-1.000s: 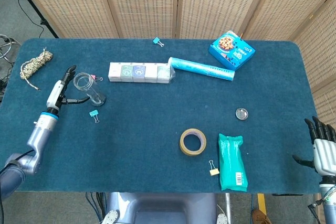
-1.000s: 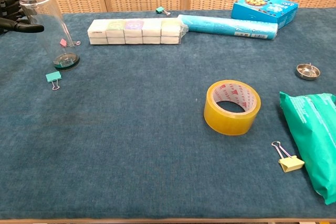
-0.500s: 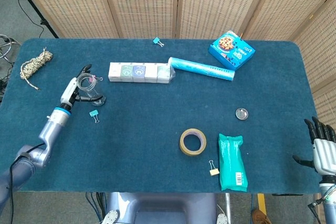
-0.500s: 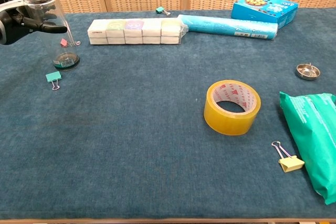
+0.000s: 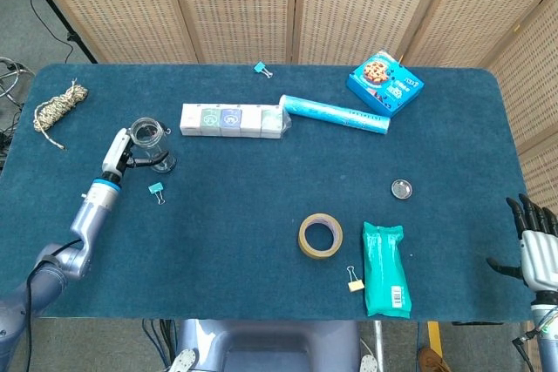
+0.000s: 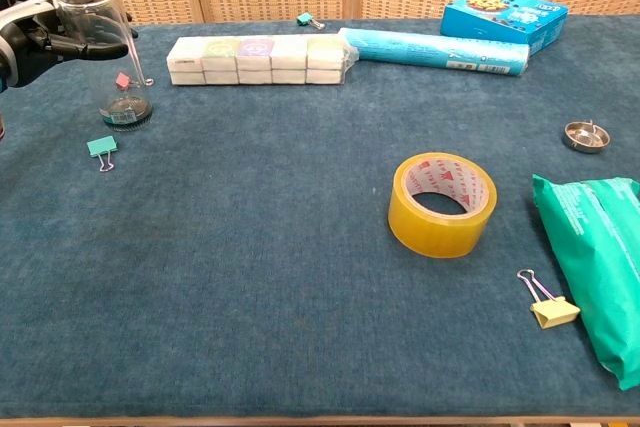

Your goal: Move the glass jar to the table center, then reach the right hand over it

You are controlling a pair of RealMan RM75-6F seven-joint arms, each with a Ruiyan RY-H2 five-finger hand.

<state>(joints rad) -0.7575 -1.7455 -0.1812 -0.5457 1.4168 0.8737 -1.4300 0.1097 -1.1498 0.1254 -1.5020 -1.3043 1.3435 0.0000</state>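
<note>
The clear glass jar stands without a lid at the table's left side, its base on the blue cloth. My left hand is at the jar's left side and holds it near the neck, with one finger across its front. My right hand hangs off the table's front right corner with fingers spread and nothing in it; the chest view does not show it.
A teal binder clip lies just in front of the jar, a pink clip behind it. A row of white boxes, a blue tube, a tape roll and a green packet lie to the right.
My left hand has moved right to the jar and closed its fingers around the body below the neck. The jar now stands a little more upright. The right hand has stayed put.
</note>
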